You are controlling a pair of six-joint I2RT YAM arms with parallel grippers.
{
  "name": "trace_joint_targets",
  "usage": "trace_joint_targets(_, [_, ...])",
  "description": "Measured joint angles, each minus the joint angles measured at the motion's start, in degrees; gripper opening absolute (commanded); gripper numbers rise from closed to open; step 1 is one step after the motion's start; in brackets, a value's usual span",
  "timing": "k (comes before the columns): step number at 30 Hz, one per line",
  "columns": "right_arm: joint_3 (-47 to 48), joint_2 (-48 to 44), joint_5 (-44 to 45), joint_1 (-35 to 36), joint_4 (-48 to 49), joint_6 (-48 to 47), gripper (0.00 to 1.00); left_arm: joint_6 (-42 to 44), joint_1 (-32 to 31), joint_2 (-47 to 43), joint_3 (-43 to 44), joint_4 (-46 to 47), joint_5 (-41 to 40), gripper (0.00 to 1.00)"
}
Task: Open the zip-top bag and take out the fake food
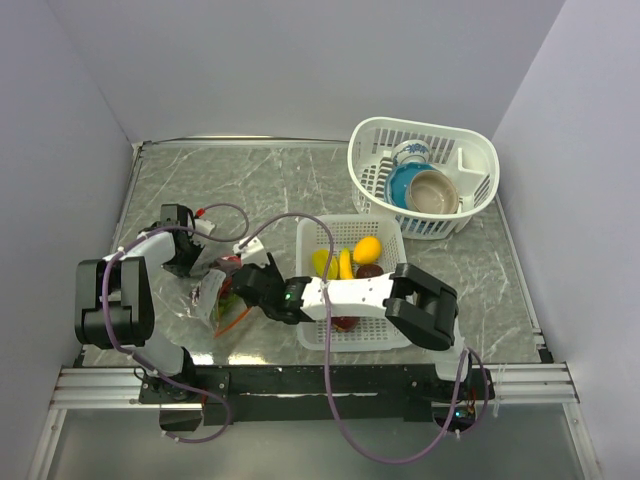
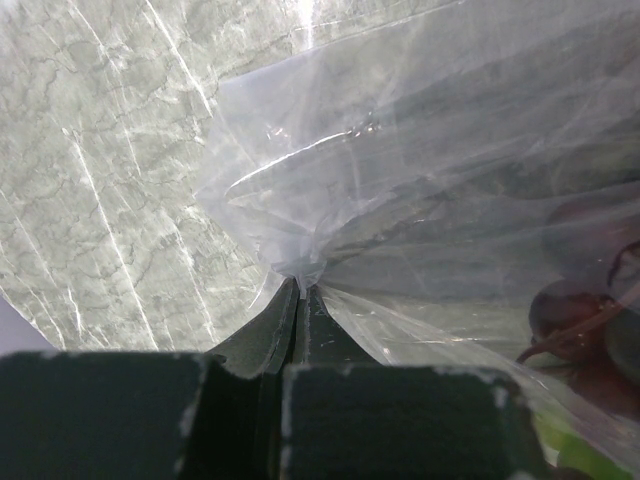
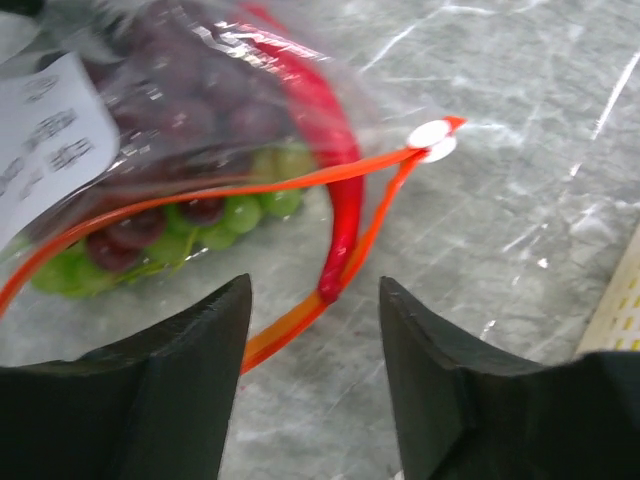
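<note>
1. Two grippers work on one zip-top bag [image 1: 222, 300]. It lies on the table [image 1: 200, 190] at the near left, between the two of them and just left of the near white basket [image 1: 310, 232].
2. Over on its side, the left gripper [image 2: 300, 300] is pinched tight on a fold of the bag's clear film, with purple grapes [image 2: 570, 310] showing through just to the right.
3. Meanwhile the right gripper [image 3: 315, 330] is spread wide and grips nothing. The bag's open mouth sits right ahead of its fingers [image 3: 215, 340].
4. Count inside the bag: one red chili [image 3: 330, 150], a purple bunch and green grapes [image 3: 250, 210].
5. Count in the near basket: banana [image 1: 345, 263], another yellow fruit, one round yellow-orange fruit [image 1: 367, 248], two dark red fruits [image 1: 369, 271].
6. Count in the far basket [image 1: 432, 226]: one white cup with a blue pattern, one blue bowl [image 1: 402, 185], one tan bowl [image 1: 433, 192].
7. In the right wrist view the orange zipper strip [image 3: 300, 180] runs left to right, its two tracks split apart and meeting at a white slider [image 3: 432, 140] on the right.
8. That chili's long axis crosses the strip, tip pointing toward the gripper.
</note>
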Motion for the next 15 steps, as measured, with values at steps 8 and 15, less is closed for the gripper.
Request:
trace_joint_targets(8, [-0.5, 0.0, -0.9, 0.5, 2.3, -3.0, 0.44, 0.0, 0.0, 0.0, 0.0, 0.0, 0.0, 0.01])
trace_joint_targets(15, [-0.3, 0.7, -1.8, 0.4, 4.6, -6.9, 0.48, 0.1, 0.0, 0.0, -0.2, 0.3, 0.0, 0.01])
